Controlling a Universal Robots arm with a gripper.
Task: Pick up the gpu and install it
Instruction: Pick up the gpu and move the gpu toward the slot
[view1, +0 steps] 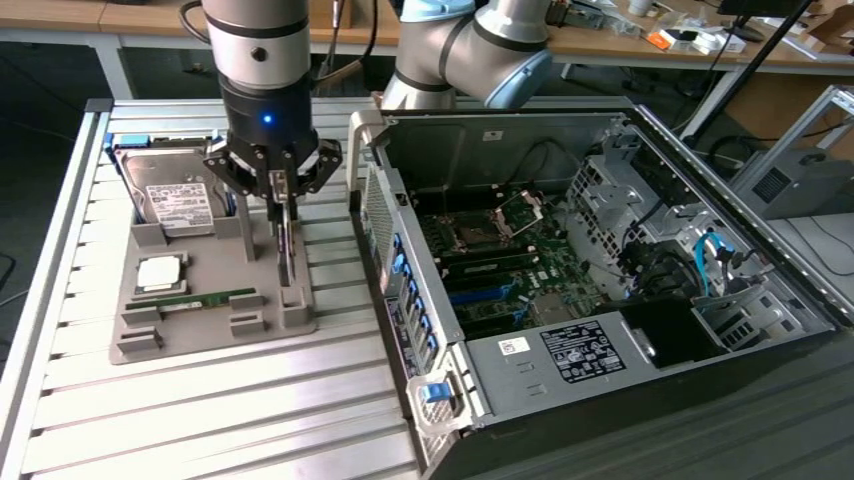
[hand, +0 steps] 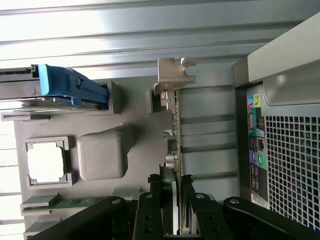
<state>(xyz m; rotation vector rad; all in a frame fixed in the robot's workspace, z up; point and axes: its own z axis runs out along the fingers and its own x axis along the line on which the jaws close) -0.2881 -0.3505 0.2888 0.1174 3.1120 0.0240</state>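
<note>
The gpu (view1: 284, 250) is a thin card standing on edge at the side of the grey parts tray (view1: 200, 335) nearest the computer case. In the wrist view the gpu (hand: 174, 130) runs away from the camera, with its metal bracket (hand: 175, 75) at the far end. My gripper (view1: 278, 185) hangs straight above it. The black fingers (hand: 152, 200) press on both faces of the card's top edge, so my gripper (hand: 173, 192) is shut on it. Whether the card's lower edge still rests in the tray I cannot tell.
The tray also holds a silver hard drive (view1: 174, 195) with a blue clip (hand: 75, 87), a square processor (view1: 160, 272) and a green RAM stick (view1: 200, 298). The open computer case (view1: 574, 280) lies to the exterior view's right, its motherboard (view1: 494, 260) exposed.
</note>
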